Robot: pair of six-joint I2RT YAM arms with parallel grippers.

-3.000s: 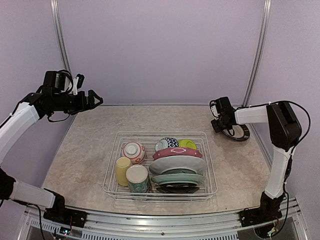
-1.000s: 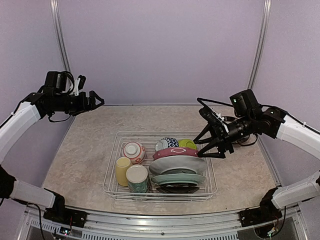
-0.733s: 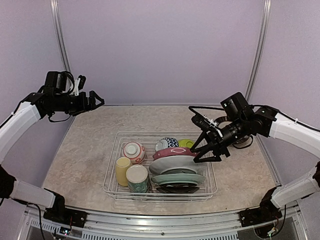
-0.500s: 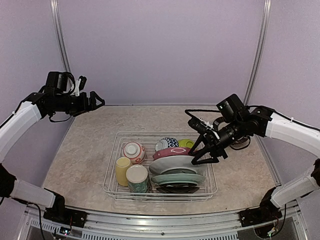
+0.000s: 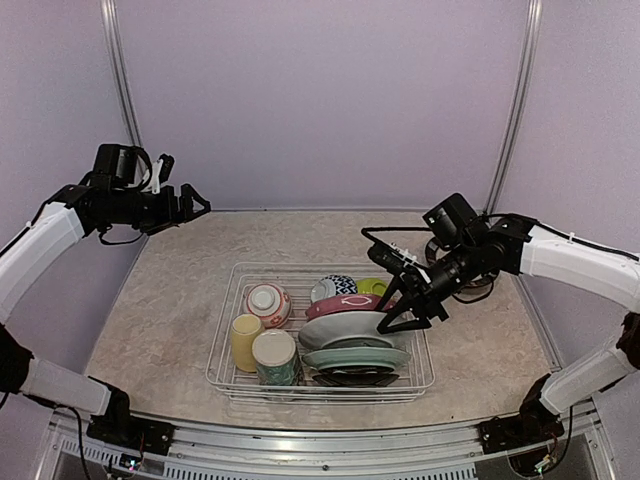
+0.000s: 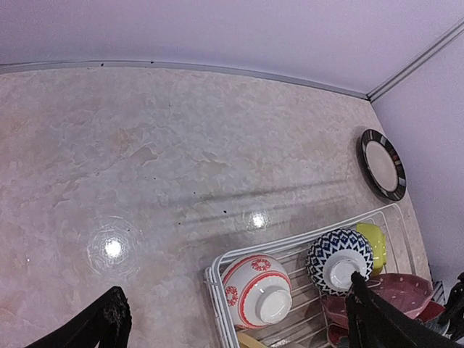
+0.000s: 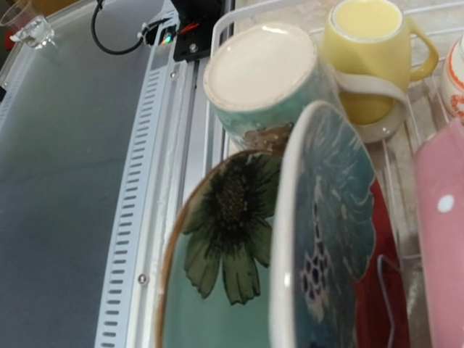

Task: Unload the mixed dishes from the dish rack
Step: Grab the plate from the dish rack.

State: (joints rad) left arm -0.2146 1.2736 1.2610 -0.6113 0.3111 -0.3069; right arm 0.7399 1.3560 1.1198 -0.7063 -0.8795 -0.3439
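The wire dish rack (image 5: 222, 352) holds a pale yellow mug (image 5: 246, 340), a floral cup (image 5: 275, 357), red-patterned (image 5: 268, 302), black-and-white (image 5: 338, 287) and lime-green (image 5: 374, 287) bowls, and maroon (image 5: 345, 305), grey-white (image 5: 345, 328), teal (image 5: 355, 357) and black (image 5: 355, 378) plates on edge. My right gripper (image 5: 385, 292) is open at the plates' right ends, touching nothing that I can see. Its wrist view shows the grey-white plate's rim (image 7: 319, 239) and the teal plate (image 7: 225, 239) close up, with no fingers in view. My left gripper (image 5: 195, 205) is open and empty, high at the back left.
A black-rimmed plate (image 5: 476, 282) lies on the table at the back right, partly behind my right arm; it also shows in the left wrist view (image 6: 383, 164). The metal front rail (image 7: 152, 181) runs just beside the rack.
My right arm has swung left from the black-rimmed plate on the table to the rack and come up at the plates with its jaws open. The left arm has barely moved.
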